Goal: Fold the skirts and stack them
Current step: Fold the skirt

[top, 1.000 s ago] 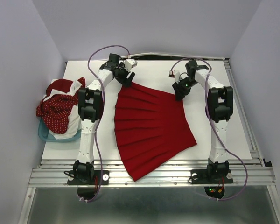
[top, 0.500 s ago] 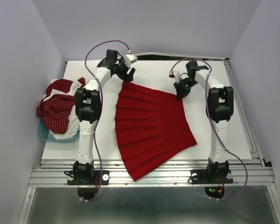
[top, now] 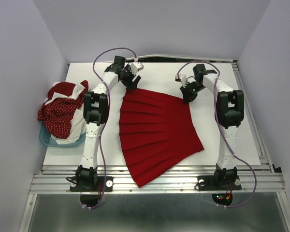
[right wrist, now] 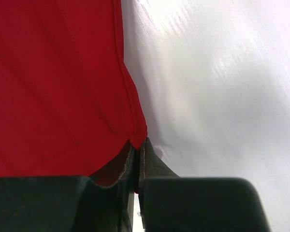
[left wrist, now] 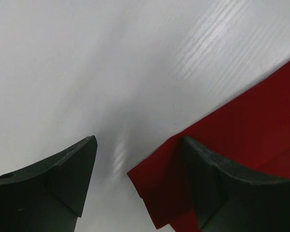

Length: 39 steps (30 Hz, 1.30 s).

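Table [top: 232,130]: R gripper [right wrist: 137,151] pinches red skirt [top: 154,130] corner; L gripper [left wrist: 137,145] agape.

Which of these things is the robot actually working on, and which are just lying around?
Job: red skirt, right gripper shut on the red skirt's corner, left gripper open at another corner.
Just there: dotted cloth, teal tub, table.
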Each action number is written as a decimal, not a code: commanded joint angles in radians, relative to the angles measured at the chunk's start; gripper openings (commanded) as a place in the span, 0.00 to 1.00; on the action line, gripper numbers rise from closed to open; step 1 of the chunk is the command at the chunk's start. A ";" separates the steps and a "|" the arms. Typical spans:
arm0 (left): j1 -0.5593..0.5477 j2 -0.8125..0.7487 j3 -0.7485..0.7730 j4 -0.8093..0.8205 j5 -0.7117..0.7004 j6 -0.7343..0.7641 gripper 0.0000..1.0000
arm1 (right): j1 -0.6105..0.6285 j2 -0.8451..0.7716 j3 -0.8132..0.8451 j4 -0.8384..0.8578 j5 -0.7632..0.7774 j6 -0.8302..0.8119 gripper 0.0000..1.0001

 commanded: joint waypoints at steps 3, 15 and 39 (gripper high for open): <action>-0.009 -0.021 0.036 -0.227 -0.056 0.108 0.83 | 0.002 -0.050 -0.015 0.034 0.013 -0.027 0.01; 0.020 -0.092 -0.035 -0.392 0.023 0.189 0.85 | 0.002 -0.050 -0.014 0.029 0.012 -0.017 0.01; 0.093 -0.027 0.013 -0.402 0.330 0.016 0.79 | 0.002 -0.041 0.003 0.020 0.002 0.002 0.01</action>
